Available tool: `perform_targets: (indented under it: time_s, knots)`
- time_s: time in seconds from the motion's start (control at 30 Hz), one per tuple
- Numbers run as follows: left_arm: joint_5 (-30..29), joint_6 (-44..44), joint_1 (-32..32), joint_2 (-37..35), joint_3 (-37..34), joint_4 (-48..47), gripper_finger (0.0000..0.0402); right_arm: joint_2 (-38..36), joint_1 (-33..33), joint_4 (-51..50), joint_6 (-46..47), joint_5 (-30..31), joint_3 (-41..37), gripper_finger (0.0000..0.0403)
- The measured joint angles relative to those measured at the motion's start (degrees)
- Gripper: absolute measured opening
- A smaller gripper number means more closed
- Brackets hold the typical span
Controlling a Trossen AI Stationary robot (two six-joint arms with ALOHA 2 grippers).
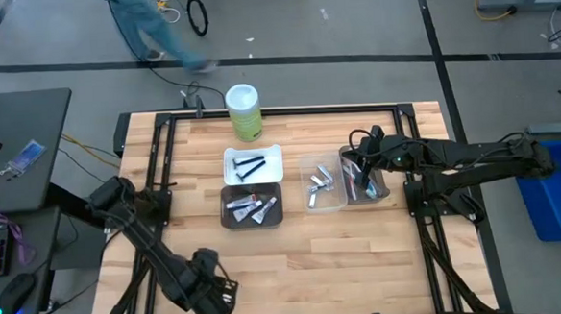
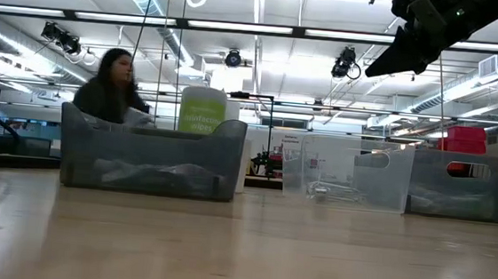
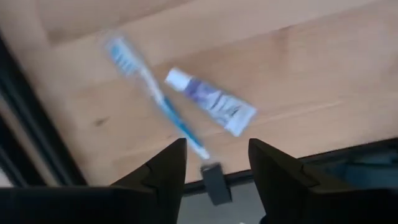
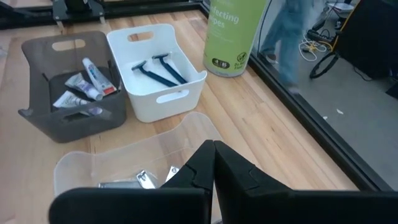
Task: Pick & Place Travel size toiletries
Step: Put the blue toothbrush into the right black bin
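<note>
In the left wrist view a blue-and-white toothbrush (image 3: pixel 155 93) and a small white-and-purple toothpaste tube (image 3: pixel 211 102) lie flat on the wood. My left gripper (image 3: pixel 214 168) hangs open just short of them, near the table's near edge (image 1: pixel 211 290). My right gripper (image 4: pixel 214 168) is shut and empty, raised high (image 2: pixel 417 37) above the trays on the right (image 1: pixel 363 167). Two dark razors (image 4: pixel 158 68) lie in the white tray (image 4: pixel 180 93). Toothpaste tubes (image 4: pixel 87 81) lie in the dark grey tray (image 4: pixel 37 112). Silvery nail clippers lie in the clear tray (image 4: pixel 124 155).
A tall green-and-white canister (image 1: pixel 243 111) stands at the far edge behind the white tray (image 1: pixel 271 153). Another grey tray (image 1: pixel 380 188) sits right of the clear tray (image 1: pixel 336 204). A black frame runs round the tabletop (image 1: pixel 164 134). A person (image 2: pixel 111 84) is beyond the table.
</note>
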Motion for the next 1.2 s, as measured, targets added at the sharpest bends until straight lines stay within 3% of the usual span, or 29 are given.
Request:
perform_targets:
  time_s: [0.4,0.63,0.8,0.9,1.0,1.1,1.2]
  knots:
    - [8.6,-18.5,-4.1,0.0,-14.8,12.0,0.0208,0.1,0.0,4.5,-0.1,0.1,0.0,0.0014]
    - [3.2,-18.1,-4.2,0.0,-23.9,23.5,0.0203,0.1,0.0,9.1,-0.6,0.1,0.0,0.0014]
    - [5.3,-15.2,-4.3,-0.3,-28.5,29.5,0.0191,0.1,0.0,10.0,-2.3,0.2,0.0,0.0014]
    - [5.5,-13.7,-4.4,-0.4,-29.9,30.0,0.0177,0.1,0.0,10.0,-2.3,0.2,0.0,0.0014]
    - [1.9,-11.1,-4.6,-0.4,-30.0,30.3,0.0151,0.1,0.0,10.0,-2.3,0.2,0.0,0.0014]
    - [-2.4,-10.7,-4.4,-0.3,-30.1,30.2,0.0108,0.1,0.0,10.0,-2.1,0.2,0.0,0.0014]
    - [-1.9,-9.6,-4.1,-0.3,-30.2,30.1,0.0059,0.1,0.0,10.0,-2.1,0.2,0.0,0.0014]
